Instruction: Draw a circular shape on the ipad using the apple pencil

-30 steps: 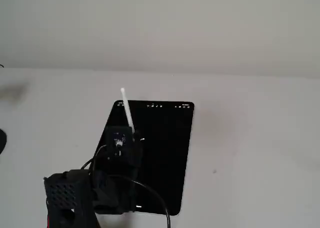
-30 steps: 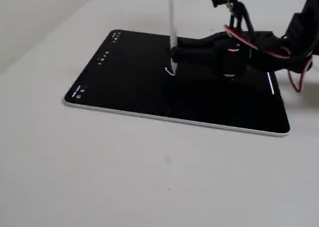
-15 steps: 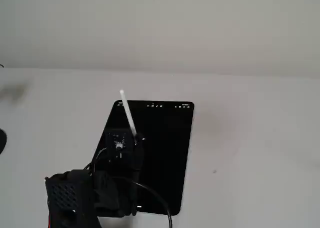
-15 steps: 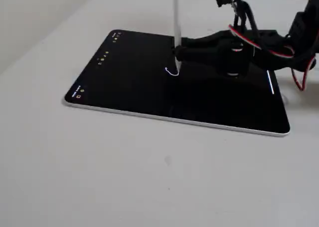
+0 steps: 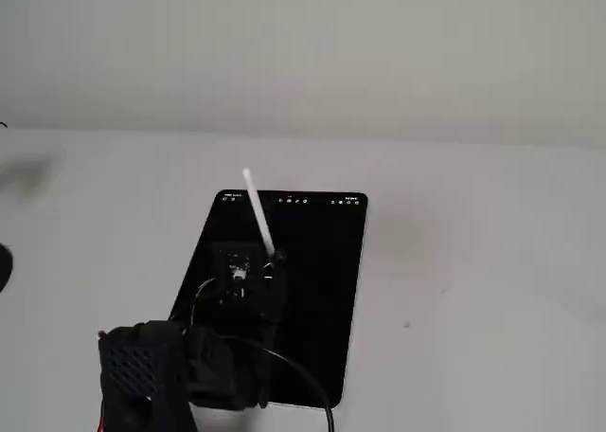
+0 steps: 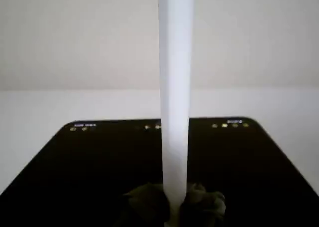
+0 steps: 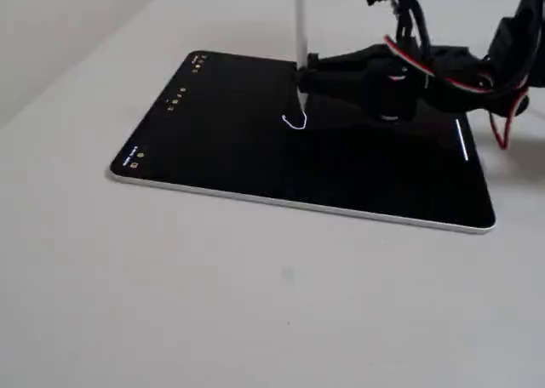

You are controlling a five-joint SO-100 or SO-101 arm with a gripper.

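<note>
White apple pencil (image 7: pixel 301 22) stands nearly upright over the ipad (image 7: pixel 255 158), clamped low on its shaft by the gripper (image 7: pixel 305 73). Fingers (image 7: pixel 341 66) closed on the pencil, one on each side; in the wrist view their dark tips (image 6: pixel 149 204) press against the shaft base from left and right. Pencil tip meets the black screen just below the grip.

Arm pose: in a fixed view (image 5: pixel 237 280) the black arm reaches in from the near edge of the table (image 5: pixel 473 261), forearm stretched low over the screen, wrist bent so the pencil leans slightly away toward the far edge. In the other fixed view the arm comes in from the right, held roughly level just above the glass, red and black cables (image 7: pixel 443 73) looping along it.

Ipad lies flat near the middle of the table, its short side with the tiny icons (image 5: pixel 294 201) toward the far edge in the first fixed view. Screen all black apart from a thin white mark.

Circular shape (image 7: pixel 295 122): only a short curved stroke shows at the pencil tip, an open hook, not a closed outline. It sits in the middle part of the screen, well clear of every edge. White vertical streak (image 7: pixel 461 139) on the glass near the arm; cannot tell whether it is a reflection or something on the screen.
</note>
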